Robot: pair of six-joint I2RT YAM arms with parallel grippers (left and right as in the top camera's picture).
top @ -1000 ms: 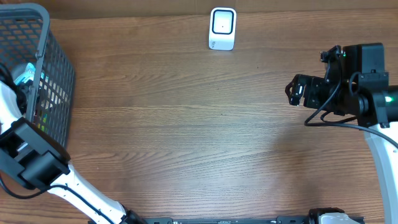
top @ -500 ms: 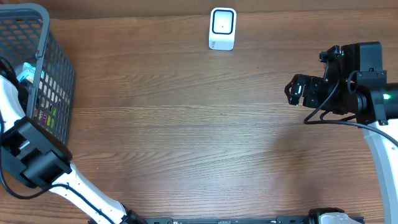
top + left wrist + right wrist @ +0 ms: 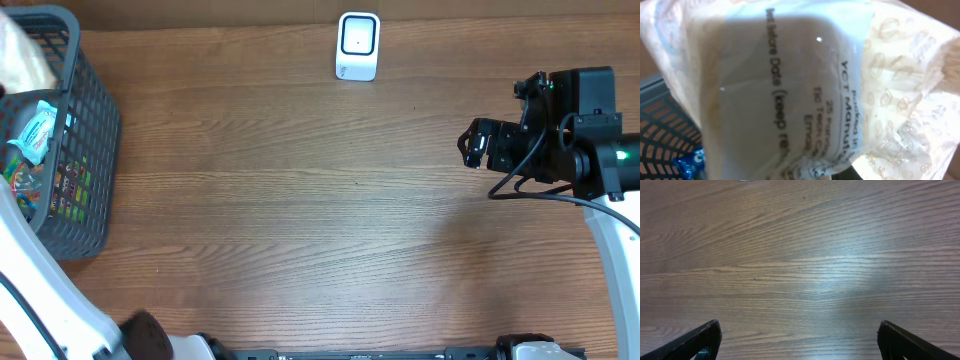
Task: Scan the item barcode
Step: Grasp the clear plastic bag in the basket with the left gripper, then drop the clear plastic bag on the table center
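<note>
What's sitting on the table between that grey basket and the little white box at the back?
Nothing: the overhead view shows only bare wooden table between the basket and the white box.

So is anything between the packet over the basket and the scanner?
Only the wire basket's right wall: the white packet hangs over the basket at far left, seemingly above its rim. From there to the barcode scanner at the back edge, nothing visible stands on the wooden table.

1x basket (image 3: 95,140), 1x scanner (image 3: 358,46)
</note>
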